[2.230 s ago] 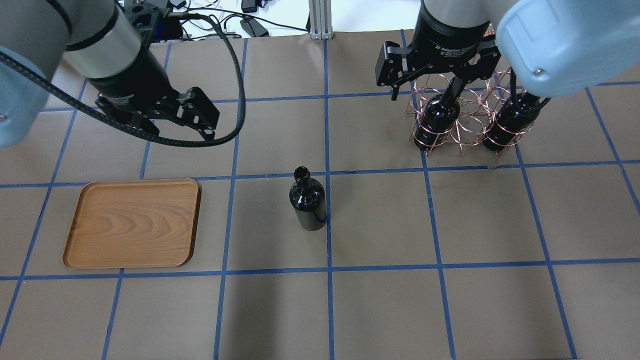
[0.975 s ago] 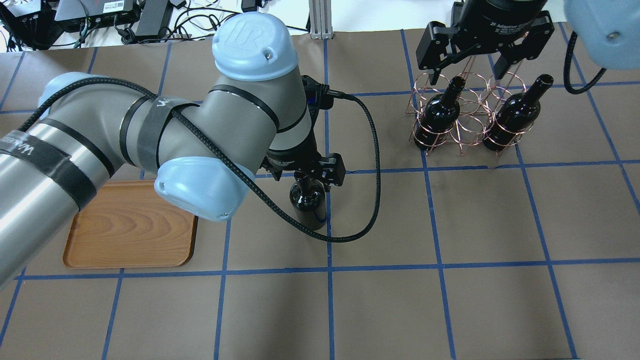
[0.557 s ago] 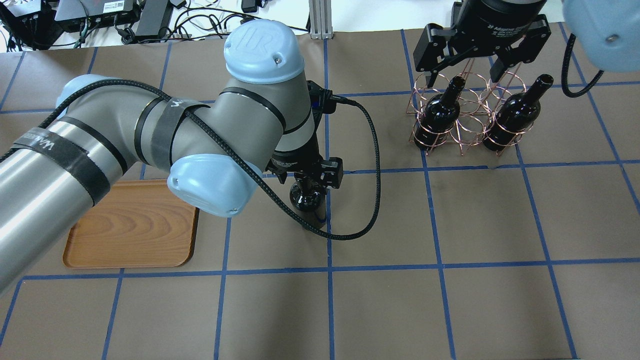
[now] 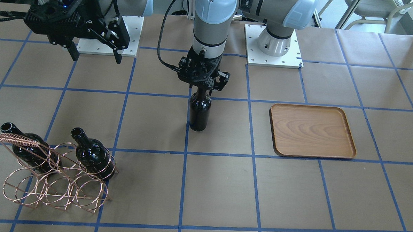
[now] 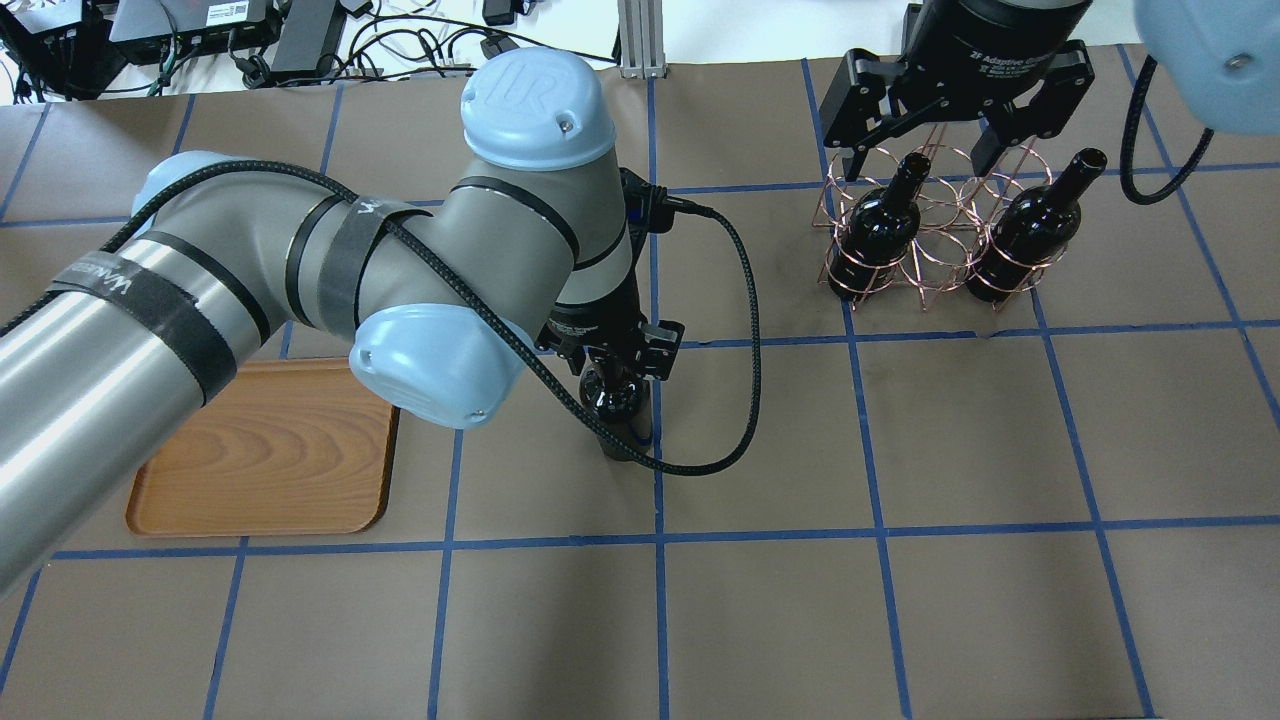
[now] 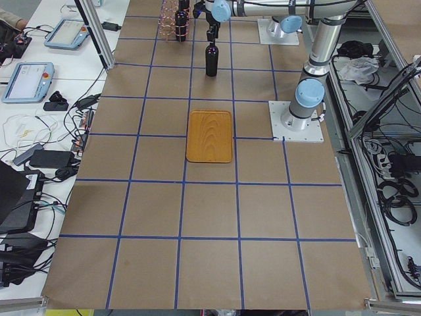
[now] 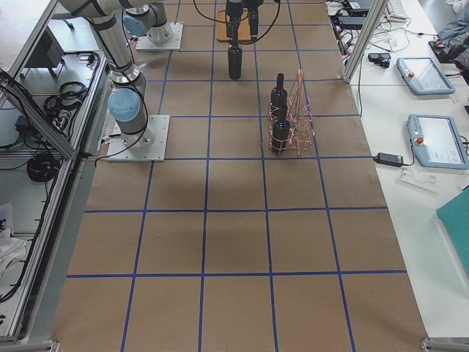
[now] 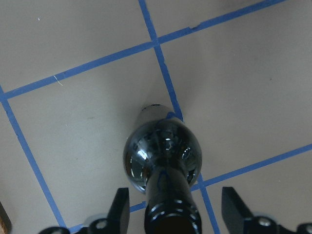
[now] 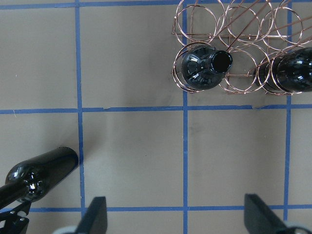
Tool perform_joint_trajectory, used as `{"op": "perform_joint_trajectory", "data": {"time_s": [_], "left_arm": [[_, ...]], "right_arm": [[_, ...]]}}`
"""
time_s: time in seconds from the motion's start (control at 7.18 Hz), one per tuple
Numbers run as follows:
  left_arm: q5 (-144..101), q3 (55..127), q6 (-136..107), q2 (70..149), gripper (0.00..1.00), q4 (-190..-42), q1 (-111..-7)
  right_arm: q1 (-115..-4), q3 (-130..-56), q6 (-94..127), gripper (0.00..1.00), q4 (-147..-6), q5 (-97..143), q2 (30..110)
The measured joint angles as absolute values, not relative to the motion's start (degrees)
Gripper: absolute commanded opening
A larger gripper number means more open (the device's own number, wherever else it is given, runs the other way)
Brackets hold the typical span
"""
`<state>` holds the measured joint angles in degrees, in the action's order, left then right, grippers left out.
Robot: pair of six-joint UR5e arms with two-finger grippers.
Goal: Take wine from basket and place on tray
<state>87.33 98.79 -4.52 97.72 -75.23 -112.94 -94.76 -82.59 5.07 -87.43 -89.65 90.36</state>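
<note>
One wine bottle (image 5: 622, 410) stands upright on the table's middle, also in the front view (image 4: 199, 112). My left gripper (image 5: 616, 366) is open and straddles its neck. In the left wrist view (image 8: 175, 214) both fingers stand clear of the glass (image 8: 163, 151). Two more bottles (image 5: 880, 225) (image 5: 1020, 240) lie slanted in the copper wire basket (image 5: 940, 250) at the far right. My right gripper (image 5: 918, 160) is open and empty above the basket's back. The wooden tray (image 5: 260, 460) lies empty at the left, partly under my left arm.
My left arm's forearm and black cable (image 5: 745, 330) span the table's left half, above the tray. The basket's coil handle (image 4: 17, 139) sticks up beside a bottle mouth. Cables and power bricks (image 5: 300, 25) lie beyond the table's far edge.
My left arm has swung in from the far left and come down over the standing bottle's neck. My right gripper has moved a little to the right above the basket.
</note>
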Motion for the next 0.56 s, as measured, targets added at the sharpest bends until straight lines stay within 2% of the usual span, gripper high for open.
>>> {"op": "perform_joint_trajectory", "data": {"time_s": [0.14,0.28,0.42,0.56], "left_arm": [[87.3,98.8,-4.5,97.8,0.51,-75.2,-112.9],[87.3,98.8,-4.6,97.9,0.31,-75.2,-112.9],[87.3,98.8,-4.6,97.9,0.00,-75.2,-112.9],[87.2,98.8,-4.5,97.9,0.00,-75.2,-112.9]], "right_arm": [[-94.8,-82.6,5.1,1.00,-87.3,-89.6,90.4],[-94.8,-82.5,5.1,1.00,-87.3,-89.6,90.4],[-94.7,-82.5,5.1,1.00,-87.3,-89.7,90.4],[-94.7,-82.5,5.1,1.00,-87.3,-89.8,90.4]]}}
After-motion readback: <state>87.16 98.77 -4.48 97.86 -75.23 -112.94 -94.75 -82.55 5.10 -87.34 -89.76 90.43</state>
